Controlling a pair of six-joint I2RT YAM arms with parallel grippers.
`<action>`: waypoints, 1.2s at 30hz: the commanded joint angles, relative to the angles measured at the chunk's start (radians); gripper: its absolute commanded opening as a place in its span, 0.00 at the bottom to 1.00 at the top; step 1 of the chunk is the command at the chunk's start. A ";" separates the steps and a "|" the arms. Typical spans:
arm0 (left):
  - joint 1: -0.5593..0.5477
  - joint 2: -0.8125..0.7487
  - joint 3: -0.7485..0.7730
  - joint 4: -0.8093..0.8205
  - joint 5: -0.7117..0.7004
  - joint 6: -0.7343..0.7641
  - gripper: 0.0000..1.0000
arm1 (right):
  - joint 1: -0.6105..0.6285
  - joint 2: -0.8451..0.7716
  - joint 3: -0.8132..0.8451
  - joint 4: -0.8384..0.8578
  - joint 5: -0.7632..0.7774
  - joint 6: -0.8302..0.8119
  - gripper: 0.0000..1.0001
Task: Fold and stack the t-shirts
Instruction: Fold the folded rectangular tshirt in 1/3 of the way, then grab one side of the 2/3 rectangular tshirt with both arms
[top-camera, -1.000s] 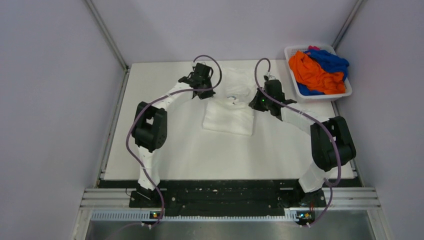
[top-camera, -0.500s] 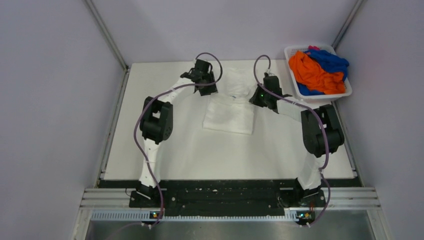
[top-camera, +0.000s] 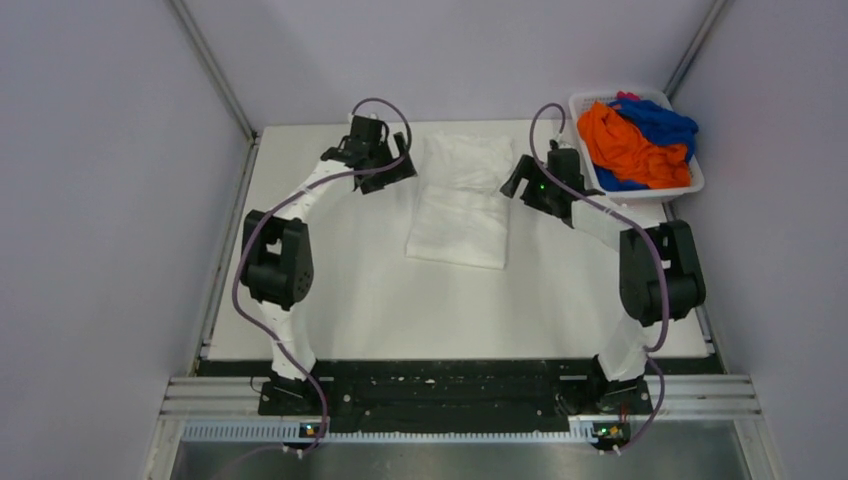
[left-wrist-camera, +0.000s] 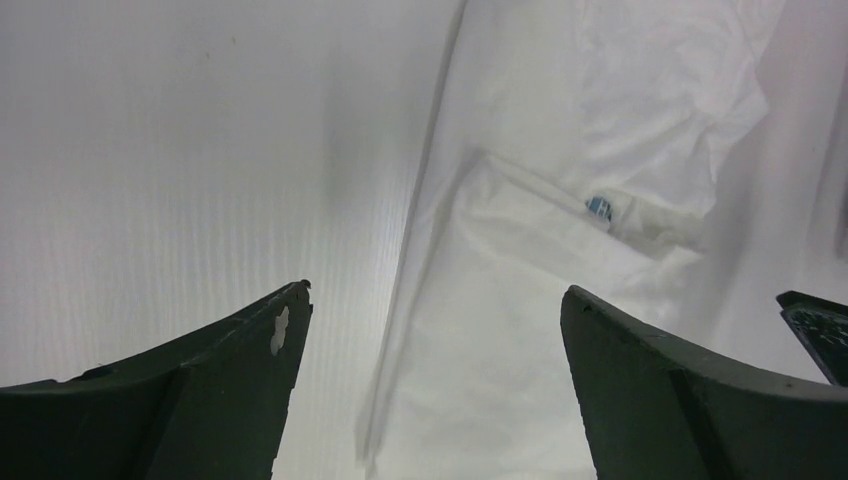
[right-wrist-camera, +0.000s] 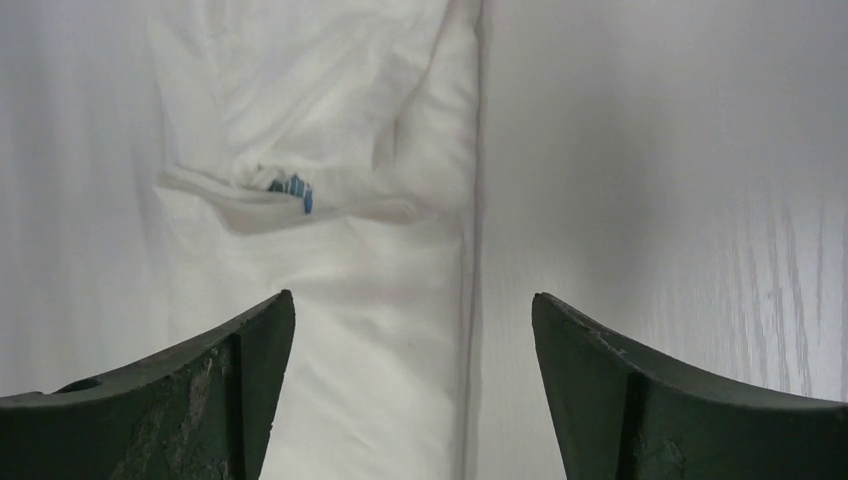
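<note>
Both my grippers hang with jaws spread wide, gripping nothing. The white t-shirt (top-camera: 462, 205) lies between them as a long folded strip, its long axis running away from my bases. My left gripper (left-wrist-camera: 435, 292) hangs over its left edge and my right gripper (right-wrist-camera: 412, 296) over its right edge, the right one nearer. The other t-shirts (top-camera: 635, 145) sit in the basket (top-camera: 648, 194), to its right.

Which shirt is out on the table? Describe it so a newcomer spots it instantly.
On the white table, look at the far middle, between the left gripper and the right gripper. The white t-shirt lies there, partly folded into a long rectangle. Unlike the orange t-shirt and blue t-shirt heaped in the white basket, it is white and lies flat.
</note>
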 joint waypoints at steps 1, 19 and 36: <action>-0.017 -0.154 -0.190 0.049 0.135 -0.026 0.99 | 0.009 -0.150 -0.176 0.031 -0.086 0.026 0.87; -0.087 -0.203 -0.574 0.136 0.248 -0.089 0.75 | 0.167 -0.284 -0.497 0.047 -0.072 0.126 0.64; -0.095 -0.093 -0.497 0.095 0.198 -0.083 0.04 | 0.186 -0.219 -0.504 0.057 -0.089 0.140 0.29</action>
